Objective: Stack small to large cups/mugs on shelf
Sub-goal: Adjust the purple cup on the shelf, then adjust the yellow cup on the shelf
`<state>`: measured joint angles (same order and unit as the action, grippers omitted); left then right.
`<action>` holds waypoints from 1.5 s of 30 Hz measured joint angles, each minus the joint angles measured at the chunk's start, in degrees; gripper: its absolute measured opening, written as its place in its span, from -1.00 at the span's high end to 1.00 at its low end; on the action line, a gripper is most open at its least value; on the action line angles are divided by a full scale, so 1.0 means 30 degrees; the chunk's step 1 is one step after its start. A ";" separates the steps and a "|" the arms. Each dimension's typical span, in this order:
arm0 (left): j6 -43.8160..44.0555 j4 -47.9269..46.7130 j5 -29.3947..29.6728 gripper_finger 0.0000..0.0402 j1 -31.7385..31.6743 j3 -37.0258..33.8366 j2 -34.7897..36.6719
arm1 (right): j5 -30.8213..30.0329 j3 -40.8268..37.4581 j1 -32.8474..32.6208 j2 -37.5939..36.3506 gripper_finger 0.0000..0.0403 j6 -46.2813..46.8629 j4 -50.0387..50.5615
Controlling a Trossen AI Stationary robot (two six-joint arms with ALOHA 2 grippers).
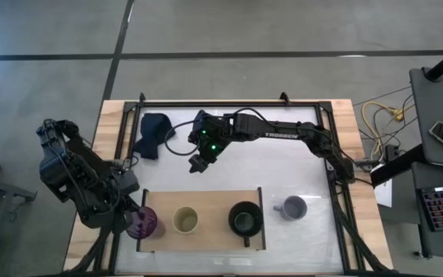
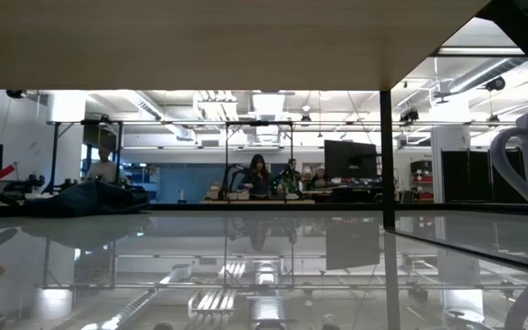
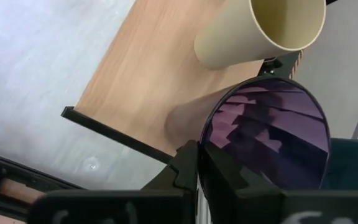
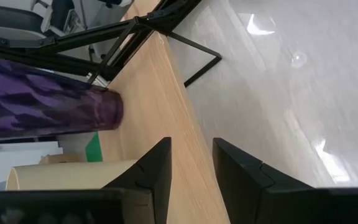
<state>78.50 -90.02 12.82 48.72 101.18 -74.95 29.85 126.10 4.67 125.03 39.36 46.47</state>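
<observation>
The light-wood shelf (image 1: 214, 201) lies near the table's near edge. On it stand the translucent purple tumbler (image 1: 144, 223) at its left end, the beige cup (image 1: 185, 220) and the black mug (image 1: 245, 218), each on its base. The lavender-grey mug (image 1: 292, 207) stands on the tabletop just right of the shelf. My left gripper (image 1: 132, 221) is shut on the tumbler (image 3: 266, 137). My right gripper (image 1: 198, 164) hangs open over the middle of the table, far side of the shelf. In its wrist view its fingers (image 4: 190, 167) are apart and hold nothing. My left gripper pinches the purple tumbler's wall at the rim (image 3: 199, 149), on the side facing the table's left, one finger inside the mouth and one outside. The fingers come from the left and above. The tumbler stays upright; its base (image 4: 114, 112) looks set on the shelf's left end.
A dark blue cloth (image 1: 154, 135) lies crumpled at the far left of the table, beside the right arm's forearm. The shelf's thin dark frame (image 3: 114, 134) edges the board. Bare white tabletop (image 1: 283, 165) stretches between the cloth and the shelf.
</observation>
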 joint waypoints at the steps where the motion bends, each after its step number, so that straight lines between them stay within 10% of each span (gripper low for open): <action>1: 0.0000 -0.0006 0.0020 1.00 -0.0004 -0.0043 0.0151 | 0.0000 0.0000 0.0000 0.0000 0.46 0.0002 -0.0002; 34: 0.0242 -0.0006 -0.0194 1.00 -0.0004 -0.1529 0.1982 | -0.0474 0.0000 0.0000 0.0000 0.40 -0.0134 0.0002; 45: 0.0750 0.0009 -0.0197 0.57 -0.0004 -0.1529 0.2029 | -0.0481 0.0000 0.0073 0.0000 0.40 -0.0141 0.0002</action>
<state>80.75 -90.00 12.23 48.71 96.60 -68.86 28.40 126.10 4.89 125.03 38.94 46.48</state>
